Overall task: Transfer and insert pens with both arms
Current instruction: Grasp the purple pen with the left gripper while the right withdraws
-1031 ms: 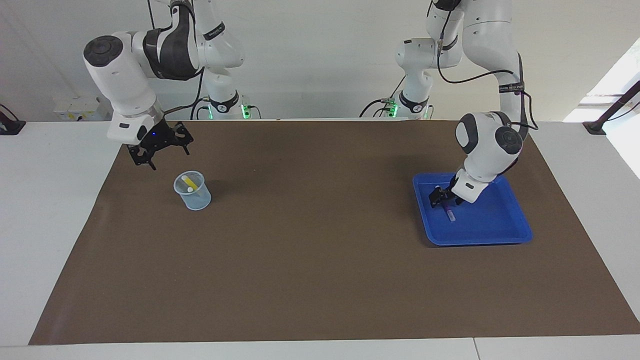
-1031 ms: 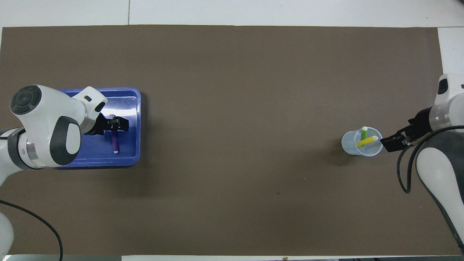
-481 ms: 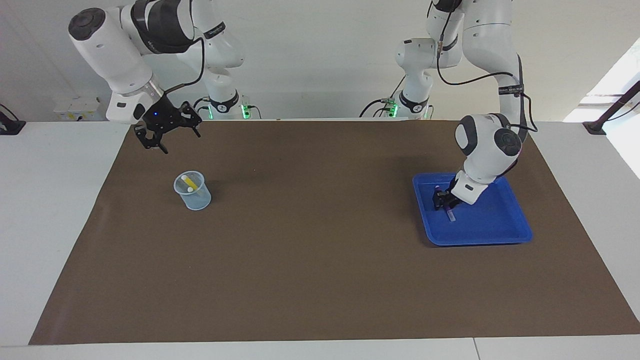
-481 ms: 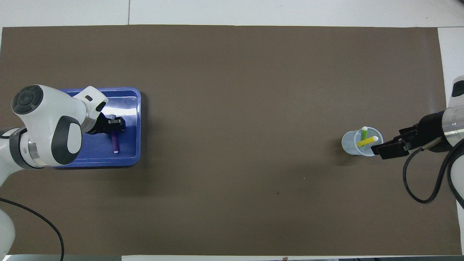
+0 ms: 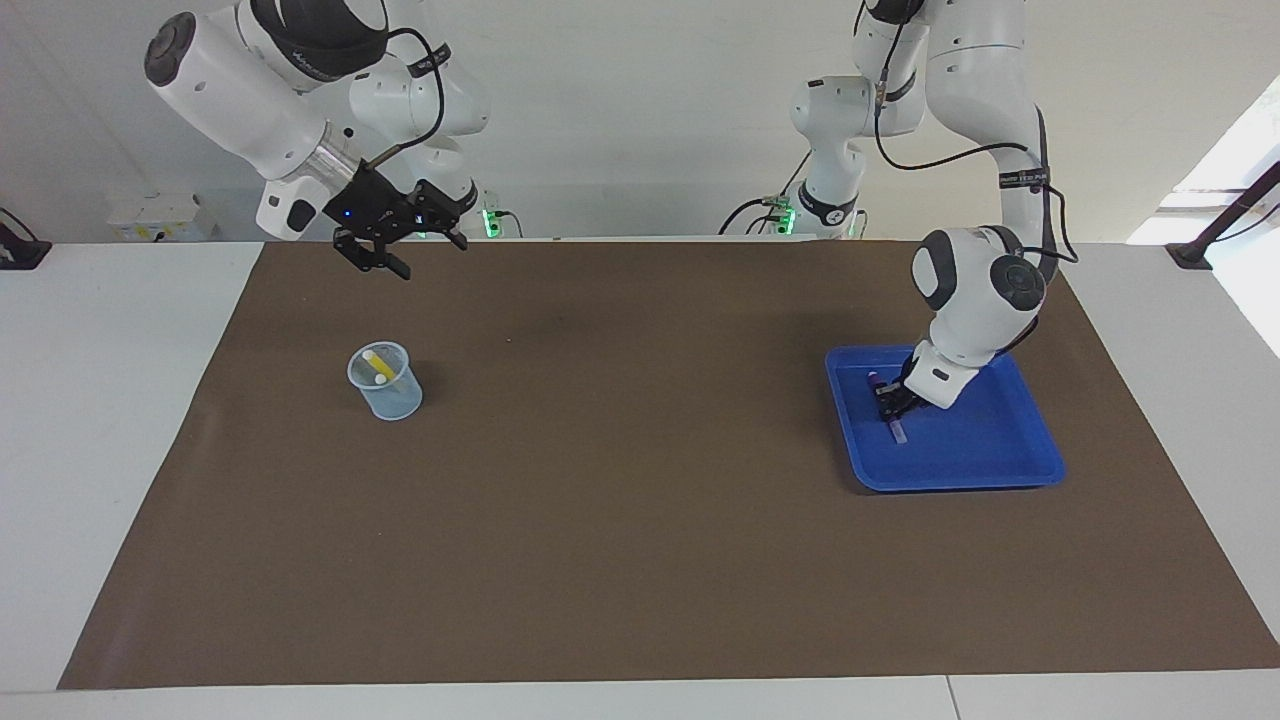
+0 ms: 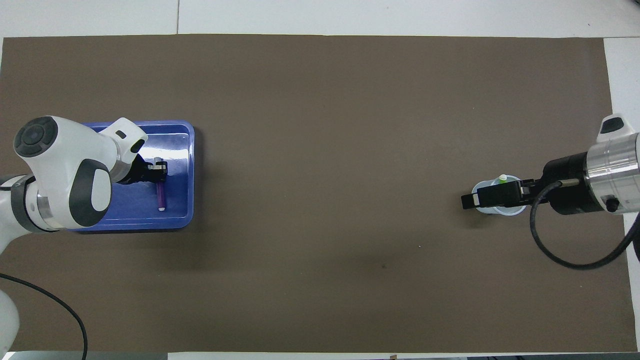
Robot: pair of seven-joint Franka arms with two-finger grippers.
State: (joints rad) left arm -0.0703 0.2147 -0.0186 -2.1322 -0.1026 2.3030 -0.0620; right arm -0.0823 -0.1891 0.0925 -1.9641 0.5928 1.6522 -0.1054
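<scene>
A purple pen [image 5: 899, 429] [image 6: 161, 196] lies in the blue tray [image 5: 985, 462] [image 6: 176, 220] at the left arm's end of the table. My left gripper [image 5: 889, 401] [image 6: 159, 170] is down in the tray, shut on the pen's end that is farther from the robots. A clear cup [image 5: 386, 390] [image 6: 500, 212] at the right arm's end holds a yellow pen [image 5: 378, 367] and a green pen [image 6: 502, 178]. My right gripper [image 5: 432, 258] [image 6: 472, 200] hangs open and empty high over the cup. In the overhead view it hides the yellow pen.
A brown mat [image 5: 620, 500] [image 6: 320, 125] covers most of the white table. The cup and the tray stand far apart on it.
My left gripper has shut on the purple pen in the tray. The right arm has risen from beside the cup and swung toward the table's middle, still open.
</scene>
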